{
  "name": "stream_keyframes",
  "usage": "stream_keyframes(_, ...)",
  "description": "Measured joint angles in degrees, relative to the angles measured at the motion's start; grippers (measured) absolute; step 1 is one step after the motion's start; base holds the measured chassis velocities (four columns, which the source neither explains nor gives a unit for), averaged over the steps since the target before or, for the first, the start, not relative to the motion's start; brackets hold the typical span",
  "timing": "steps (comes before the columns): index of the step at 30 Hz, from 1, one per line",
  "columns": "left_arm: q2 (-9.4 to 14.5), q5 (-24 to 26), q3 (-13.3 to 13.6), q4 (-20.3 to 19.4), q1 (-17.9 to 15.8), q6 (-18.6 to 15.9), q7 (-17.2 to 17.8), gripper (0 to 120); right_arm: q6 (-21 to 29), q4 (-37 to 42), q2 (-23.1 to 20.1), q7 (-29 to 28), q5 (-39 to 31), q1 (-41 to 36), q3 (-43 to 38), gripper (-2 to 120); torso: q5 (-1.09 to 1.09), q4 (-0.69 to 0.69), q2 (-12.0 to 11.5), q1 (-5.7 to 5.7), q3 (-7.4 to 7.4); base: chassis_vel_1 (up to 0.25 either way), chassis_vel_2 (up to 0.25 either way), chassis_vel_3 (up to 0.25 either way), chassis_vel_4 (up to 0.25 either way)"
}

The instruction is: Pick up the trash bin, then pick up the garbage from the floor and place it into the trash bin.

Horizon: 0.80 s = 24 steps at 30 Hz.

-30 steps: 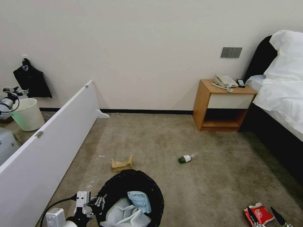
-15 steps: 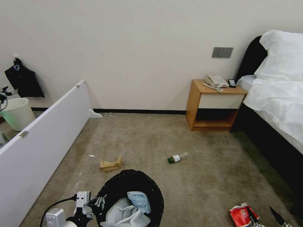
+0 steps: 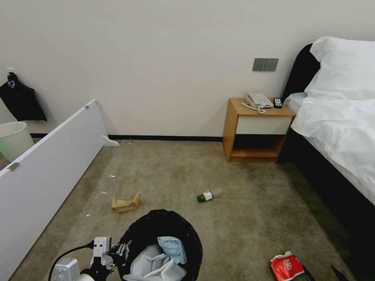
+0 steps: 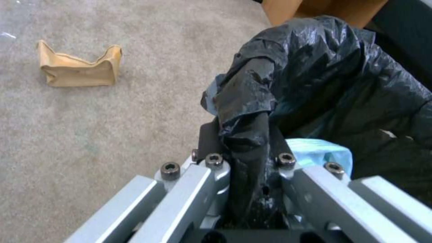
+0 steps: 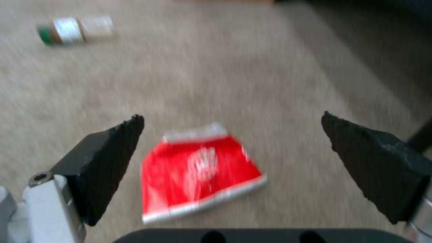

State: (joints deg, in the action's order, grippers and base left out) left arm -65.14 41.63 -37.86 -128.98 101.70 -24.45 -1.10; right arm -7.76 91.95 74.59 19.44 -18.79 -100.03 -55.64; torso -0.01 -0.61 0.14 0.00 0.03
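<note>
Near left: our left gripper (image 4: 245, 158) clamps the trash bin (image 3: 164, 244) rim (carrying it).
Near right: our right gripper (image 5: 232, 135) gapes over the red packet (image 5: 200, 173).

Turned rightward: whole head view slid left. Red packet (image 3: 286, 265) now nearer right gripper (image 5: 232, 119).

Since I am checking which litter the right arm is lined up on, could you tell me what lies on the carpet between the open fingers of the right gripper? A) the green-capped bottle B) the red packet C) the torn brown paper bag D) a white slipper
B: the right wrist view shows the red packet on the carpet between the right gripper's spread fingers; the green-capped bottle lies farther off.
</note>
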Motion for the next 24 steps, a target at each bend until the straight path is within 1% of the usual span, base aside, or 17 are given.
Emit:
stream_keyframes(1,-0.09,-0.02,-0.12,-0.08,0.06,-0.04,0.01,4,2.02,-0.16,-0.76,-1.49,0.17,0.15,1.13,100,0.02,-0.01,0.00,0.00,0.00,0.000,0.000,0.000,0.000)
stream_keyframes(2,-0.09,-0.02,-0.12,-0.08,0.06,-0.04,0.01,4,2.02,-0.16,-0.76,-1.49,0.17,0.15,1.13,100,0.02,-0.01,0.00,0.00,0.00,0.000,0.000,0.000,0.000)
stream_keyframes(4,-0.20,-0.05,-0.39,-0.24,0.19,-0.10,0.02,4,5.46,-0.75,-1.88,-2.44,0.77,1.12,2.69,100,0.01,-0.02,0.00,0.00,0.00,0.000,0.000,0.000,0.000)
stream_keyframes(5,-0.20,-0.05,-0.39,-0.24,0.19,-0.10,0.02,4,5.46,-0.75,-1.88,-2.44,0.77,1.12,2.69,100,0.01,-0.02,0.00,0.00,0.00,0.000,0.000,0.000,0.000)
stream_keyframes(7,-0.23,-0.06,-0.80,-0.31,0.30,-0.23,0.03,4,8.76,-2.06,-2.66,-3.06,1.62,3.04,3.95,100,0.02,-0.01,0.00,0.00,0.00,0.000,0.000,0.000,0.000)
stream_keyframes(9,-0.23,-0.06,-0.84,-0.31,0.31,-0.23,0.04,4,9.25,-2.32,-2.77,-3.11,1.62,3.45,4.13,100,0.02,-0.01,0.00,0.00,0.00,0.000,0.000,0.000,0.000)
stream_keyframes(10,-0.20,-0.06,-1.12,-0.47,0.36,-0.32,0.05,4,11.01,-3.60,-3.37,-3.14,1.62,5.20,4.81,100,0.02,0.00,0.00,0.00,0.00,0.000,0.000,0.000,0.000)
stream_keyframes(11,-0.20,-0.06,-1.12,-0.47,0.36,-0.32,0.05,4,11.01,-3.60,-3.37,-3.14,1.62,5.20,4.81,100,0.02,0.00,0.00,0.00,0.00,0.000,0.000,0.000,0.000)
stream_keyframes(12,-0.12,0.03,-1.43,-0.73,0.60,-0.45,0.06,4,12.48,-5.13,-4.18,-3.14,1.53,6.74,5.63,100,-0.01,-0.01,0.00,0.00,0.00,0.000,0.000,0.000,0.000)
stream_keyframes(13,0.01,0.17,-1.91,-1.04,1.05,-0.58,0.07,4,13.64,-6.96,-5.09,-3.13,0.87,8.75,6.90,100,0.02,-0.02,0.00,0.00,0.00,0.000,0.000,0.000,0.000)
stream_keyframes(14,0.01,0.17,-1.91,-1.04,1.05,-0.58,0.07,4,13.64,-6.96,-5.09,-3.13,0.87,8.75,6.90,100,0.02,-0.02,0.00,0.00,0.00,0.000,0.000,0.000,0.000)
stream_keyframes(16,0.23,0.41,-3.02,-1.54,1.78,-0.71,0.07,4,15.08,-10.47,-6.01,-3.23,-0.41,12.44,9.17,100,-0.01,0.02,0.00,0.00,0.00,0.000,0.000,0.000,0.000)
stream_keyframes(19,0.28,0.76,-3.92,-1.77,2.16,-0.83,0.07,4,15.50,-13.91,-5.90,-3.60,-0.67,15.44,10.98,100,0.04,0.02,0.00,0.00,0.00,0.000,0.000,0.000,0.000)
stream_keyframes(20,0.26,0.97,-4.36,-1.85,2.26,-0.91,0.07,4,15.50,-15.87,-5.74,-3.71,-0.59,16.74,11.80,100,-0.01,0.01,0.00,0.00,0.01,0.000,0.000,0.000,0.000)
stream_keyframes(21,0.26,0.97,-4.36,-1.85,2.26,-0.91,0.07,4,15.50,-15.87,-5.74,-3.71,-0.59,16.74,11.80,100,-0.01,0.01,0.00,0.00,0.01,0.000,0.000,0.000,0.000)
stream_keyframes(22,0.23,1.25,-4.80,-1.86,2.26,-1.05,0.11,4,15.40,-18.06,-5.49,-3.73,0.23,18.04,12.64,100,0.01,-0.02,0.00,0.01,0.01,0.000,0.000,0.000,0.000)
stream_keyframes(24,0.22,1.39,-4.99,-1.87,2.21,-1.14,0.15,4,15.30,-18.91,-5.40,-3.73,0.60,18.57,12.92,100,0.03,-0.02,0.00,0.00,0.01,0.000,0.000,0.000,0.000)
